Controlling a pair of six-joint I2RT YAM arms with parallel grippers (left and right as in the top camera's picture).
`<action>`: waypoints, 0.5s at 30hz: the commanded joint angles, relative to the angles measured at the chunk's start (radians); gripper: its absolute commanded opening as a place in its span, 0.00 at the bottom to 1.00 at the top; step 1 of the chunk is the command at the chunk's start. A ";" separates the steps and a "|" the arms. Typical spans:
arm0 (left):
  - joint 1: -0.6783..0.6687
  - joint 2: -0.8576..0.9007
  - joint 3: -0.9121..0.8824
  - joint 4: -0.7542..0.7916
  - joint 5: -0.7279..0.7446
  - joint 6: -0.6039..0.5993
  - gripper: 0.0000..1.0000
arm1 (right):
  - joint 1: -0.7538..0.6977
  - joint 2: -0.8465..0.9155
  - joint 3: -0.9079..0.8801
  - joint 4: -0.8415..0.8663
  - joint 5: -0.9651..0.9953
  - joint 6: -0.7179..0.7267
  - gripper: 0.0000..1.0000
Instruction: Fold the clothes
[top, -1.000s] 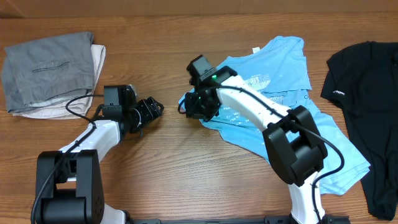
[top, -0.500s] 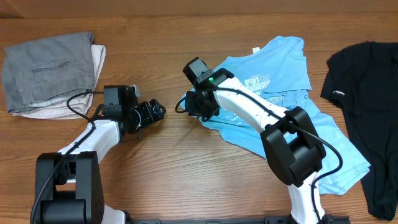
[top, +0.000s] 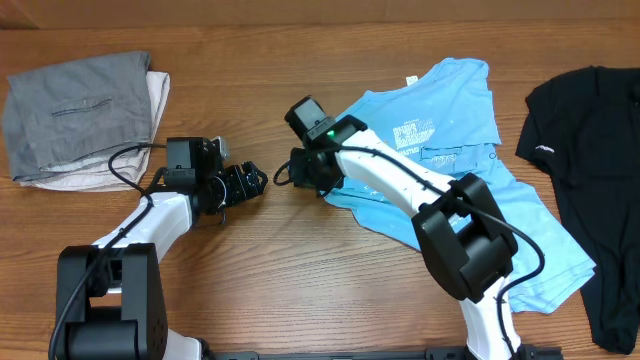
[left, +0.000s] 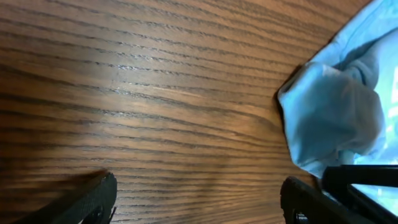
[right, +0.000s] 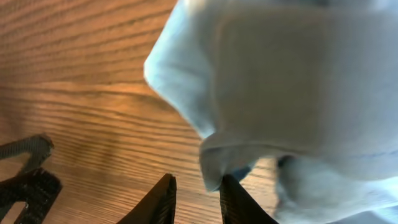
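Note:
The clothes are a light blue T-shirt (top: 450, 165), crumpled right of the table's middle with white print facing up. Its bunched left corner (left: 336, 118) points towards my left gripper (top: 250, 183), which stands wide open just above bare wood (left: 199, 202), with nothing between its fingers. My right gripper (top: 297, 172) is at that same corner. In the right wrist view its jaws (right: 198, 182) stand a narrow gap apart with wood showing between them. The shirt's folded edge (right: 214, 158) hangs against the tip of one finger (right: 233, 193). The two grippers almost face each other.
A folded grey garment on a pale one (top: 80, 115) lies at the back left. A black shirt (top: 590, 170) lies along the right edge. The wooden table (top: 280, 260) shows bare between and in front of the arms.
My right gripper has stayed about where it was, and so has the shirt's left corner. The left jaws have opened a little wider.

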 joint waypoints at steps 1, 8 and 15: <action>0.005 0.028 -0.034 -0.027 0.080 0.058 0.86 | 0.029 0.011 -0.005 0.014 0.055 0.031 0.27; 0.007 0.028 -0.034 -0.034 0.128 0.068 0.77 | 0.047 0.012 -0.005 0.062 0.055 0.054 0.27; 0.007 0.028 -0.033 -0.037 0.151 0.072 0.75 | 0.043 0.008 -0.005 0.178 -0.138 -0.083 0.33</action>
